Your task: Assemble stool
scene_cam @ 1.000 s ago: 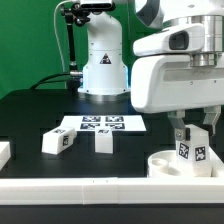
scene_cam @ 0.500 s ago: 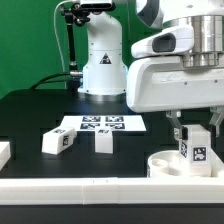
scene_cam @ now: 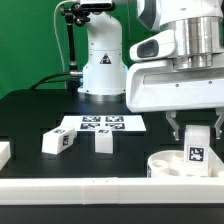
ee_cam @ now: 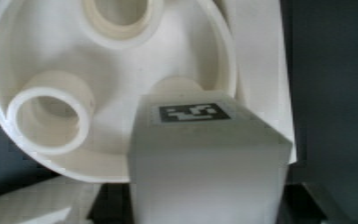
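Note:
My gripper (scene_cam: 196,134) is shut on a white stool leg (scene_cam: 197,146) with a black-and-white tag, held upright over the round white seat (scene_cam: 163,164) at the exterior view's right. In the wrist view the held leg (ee_cam: 208,165) fills the foreground with its tag facing the camera. Beyond it lies the seat (ee_cam: 105,70) with a round socket (ee_cam: 55,115) beside the leg's end. Whether the leg touches the seat I cannot tell. Two more legs (scene_cam: 57,141) (scene_cam: 103,141) lie on the black table toward the exterior view's left.
The marker board (scene_cam: 103,124) lies flat behind the two loose legs. A long white rail (scene_cam: 80,188) runs along the table's front edge, and another white piece (scene_cam: 4,152) sits at the far left edge. The arm's white base (scene_cam: 102,60) stands at the back.
My gripper has turned the held leg in place, over the seat. The two loose legs and the seat have not moved.

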`<state>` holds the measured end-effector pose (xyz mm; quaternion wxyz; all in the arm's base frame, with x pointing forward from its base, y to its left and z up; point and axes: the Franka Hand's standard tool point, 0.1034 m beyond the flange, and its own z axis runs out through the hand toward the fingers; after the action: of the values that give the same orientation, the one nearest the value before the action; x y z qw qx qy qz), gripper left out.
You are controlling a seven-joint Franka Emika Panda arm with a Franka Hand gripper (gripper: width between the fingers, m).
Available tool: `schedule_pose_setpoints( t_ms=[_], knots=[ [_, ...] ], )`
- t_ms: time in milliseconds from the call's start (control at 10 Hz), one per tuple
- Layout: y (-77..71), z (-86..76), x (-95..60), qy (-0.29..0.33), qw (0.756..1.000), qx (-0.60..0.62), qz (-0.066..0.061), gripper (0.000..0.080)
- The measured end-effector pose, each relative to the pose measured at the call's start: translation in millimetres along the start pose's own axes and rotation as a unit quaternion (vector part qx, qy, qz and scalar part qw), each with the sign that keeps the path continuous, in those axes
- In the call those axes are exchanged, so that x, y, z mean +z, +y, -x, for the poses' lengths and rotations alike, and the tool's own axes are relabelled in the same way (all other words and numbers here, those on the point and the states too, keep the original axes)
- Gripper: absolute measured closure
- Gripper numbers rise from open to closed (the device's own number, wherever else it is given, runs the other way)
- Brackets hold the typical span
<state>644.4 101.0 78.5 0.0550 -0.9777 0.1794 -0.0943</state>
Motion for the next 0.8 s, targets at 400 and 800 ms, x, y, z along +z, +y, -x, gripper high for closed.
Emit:
schedule_pose_setpoints(
  t_ms=[400, 800],
  knots=[
    [-0.6, 1.2, 0.1, -0.003, 0.984, 0.180, -0.005, 0.0453],
    [-1.5, 2.6, -0.2, -0.016, 0.940, 0.341, -0.015, 0.0453]
  ],
)
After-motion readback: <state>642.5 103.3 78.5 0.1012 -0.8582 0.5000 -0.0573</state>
